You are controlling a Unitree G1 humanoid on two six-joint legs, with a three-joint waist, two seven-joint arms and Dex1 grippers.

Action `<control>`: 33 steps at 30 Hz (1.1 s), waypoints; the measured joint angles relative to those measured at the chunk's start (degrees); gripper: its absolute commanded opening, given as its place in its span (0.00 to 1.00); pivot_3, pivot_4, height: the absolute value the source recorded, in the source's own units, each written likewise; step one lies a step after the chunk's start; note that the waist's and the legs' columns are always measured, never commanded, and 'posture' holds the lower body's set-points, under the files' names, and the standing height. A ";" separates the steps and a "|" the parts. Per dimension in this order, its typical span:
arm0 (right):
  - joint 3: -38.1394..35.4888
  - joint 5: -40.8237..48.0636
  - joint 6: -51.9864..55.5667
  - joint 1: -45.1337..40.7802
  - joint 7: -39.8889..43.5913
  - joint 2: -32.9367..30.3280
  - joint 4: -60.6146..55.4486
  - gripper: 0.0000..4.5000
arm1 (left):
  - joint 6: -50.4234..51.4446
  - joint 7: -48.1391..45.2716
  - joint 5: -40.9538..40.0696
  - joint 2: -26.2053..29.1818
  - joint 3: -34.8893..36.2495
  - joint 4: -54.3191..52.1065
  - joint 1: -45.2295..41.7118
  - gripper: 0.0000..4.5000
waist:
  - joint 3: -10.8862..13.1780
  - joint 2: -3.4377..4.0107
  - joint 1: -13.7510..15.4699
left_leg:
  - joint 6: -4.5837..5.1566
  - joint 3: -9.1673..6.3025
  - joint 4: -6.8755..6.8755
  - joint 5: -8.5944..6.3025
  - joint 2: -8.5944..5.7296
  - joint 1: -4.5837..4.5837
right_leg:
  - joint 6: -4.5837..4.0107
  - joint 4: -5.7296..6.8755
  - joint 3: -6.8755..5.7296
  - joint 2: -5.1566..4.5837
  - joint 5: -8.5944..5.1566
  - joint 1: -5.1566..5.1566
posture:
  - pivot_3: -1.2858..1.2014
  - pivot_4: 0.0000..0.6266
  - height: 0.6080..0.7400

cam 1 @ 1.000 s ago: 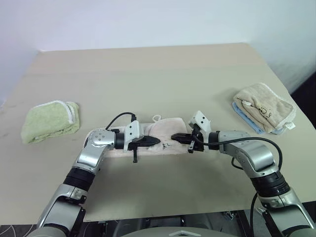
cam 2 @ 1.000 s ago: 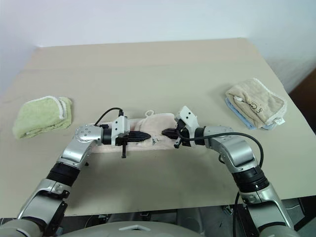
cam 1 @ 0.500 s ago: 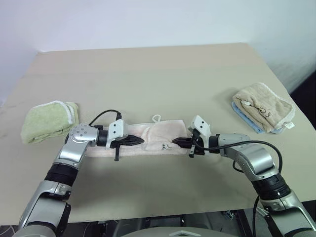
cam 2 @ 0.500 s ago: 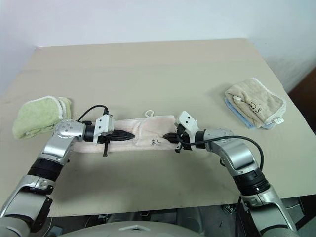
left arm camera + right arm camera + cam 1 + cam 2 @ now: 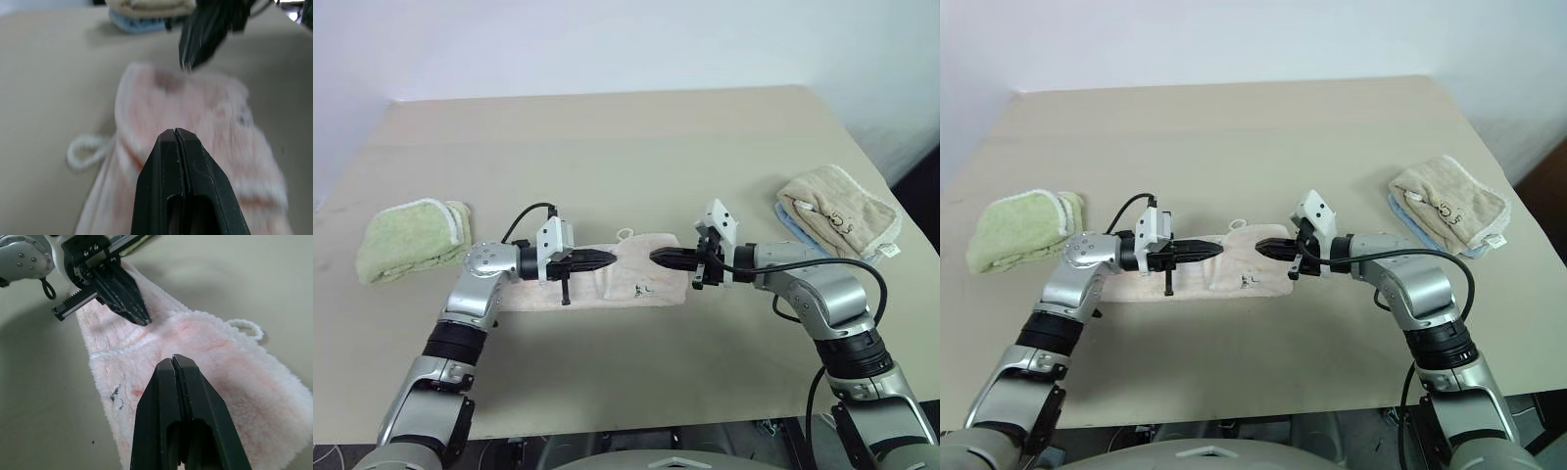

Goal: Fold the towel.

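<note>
Hovering tip to tip above the pale pink terry cloth towel (image 5: 607, 279) lying as a strip at the table's near centre, both black two-fingered grippers, left (image 5: 603, 259) and right (image 5: 658, 257), are pressed together empty and would best open, then pinch an end.

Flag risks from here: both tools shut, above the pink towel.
1. The left tool and right tool point tip to tip with a small gap between them; closing in further could make them collide.
2. Neither holds the towel, which lies as a long strip on the table, so any fold motion now moves nothing.
3. The loop could snag a fingertip.
</note>
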 measured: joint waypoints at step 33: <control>5.02 -1.95 2.41 2.09 0.35 2.52 0.52 0.00 | 2.20 8.62 2.15 -10.22 -1.90 1.24 -2.98 0.01 | -0.03 -0.02 -0.06 | 0.01 -0.02 0.11 0.01 -0.02 0.01 | 0.08 0.02 -0.01 0.03 0.04 0.01 | 0.52 0.24 0.91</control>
